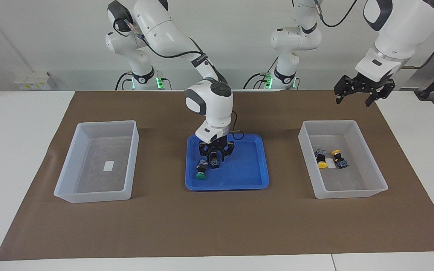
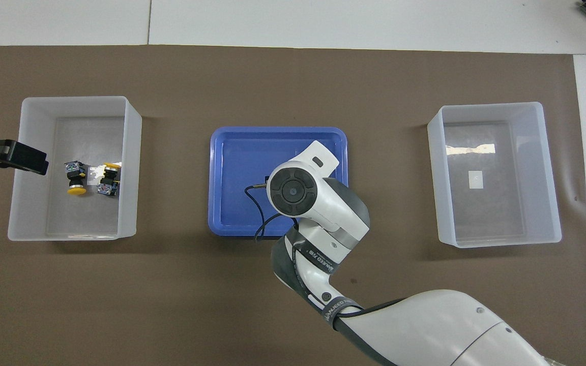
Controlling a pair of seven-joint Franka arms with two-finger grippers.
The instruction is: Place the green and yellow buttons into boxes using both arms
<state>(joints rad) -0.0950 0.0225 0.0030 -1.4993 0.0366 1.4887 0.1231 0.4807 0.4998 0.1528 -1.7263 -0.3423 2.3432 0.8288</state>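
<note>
Two yellow buttons point(image 1: 321, 160) point(image 1: 338, 159) lie in the box point(image 1: 352, 192) at the left arm's end; the overhead view shows them too point(image 2: 75, 178) point(image 2: 109, 179). My left gripper point(image 1: 353, 101) is open and empty, raised high over that box. My right gripper point(image 1: 216, 154) is down in the blue tray point(image 1: 247, 169), around one green button point(image 1: 214, 162). The second green button point(image 1: 201, 171) lies on its side just beside it. In the overhead view my right wrist hides both green buttons. The box point(image 1: 70, 165) at the right arm's end is empty.
The tray and both boxes stand in a row on a brown mat point(image 1: 217, 226) over the white table. A thin black cable point(image 2: 252, 203) hangs from my right wrist over the tray.
</note>
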